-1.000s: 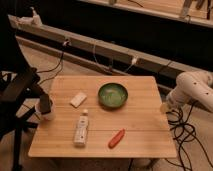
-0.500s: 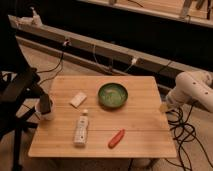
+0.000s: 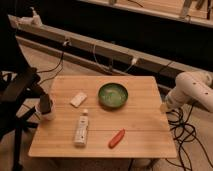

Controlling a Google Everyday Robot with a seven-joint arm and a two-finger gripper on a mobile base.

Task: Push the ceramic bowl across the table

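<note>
The green ceramic bowl sits upright on the light wooden table, a little behind its middle. My white arm reaches in from the right. Its gripper is well above the table top at the right edge, well to the right of the bowl and not touching it.
On the table are a small white block, a white cup with a dark object at the left edge, a white tube and a red elongated object. A black chair stands left. Cables lie on the floor at right.
</note>
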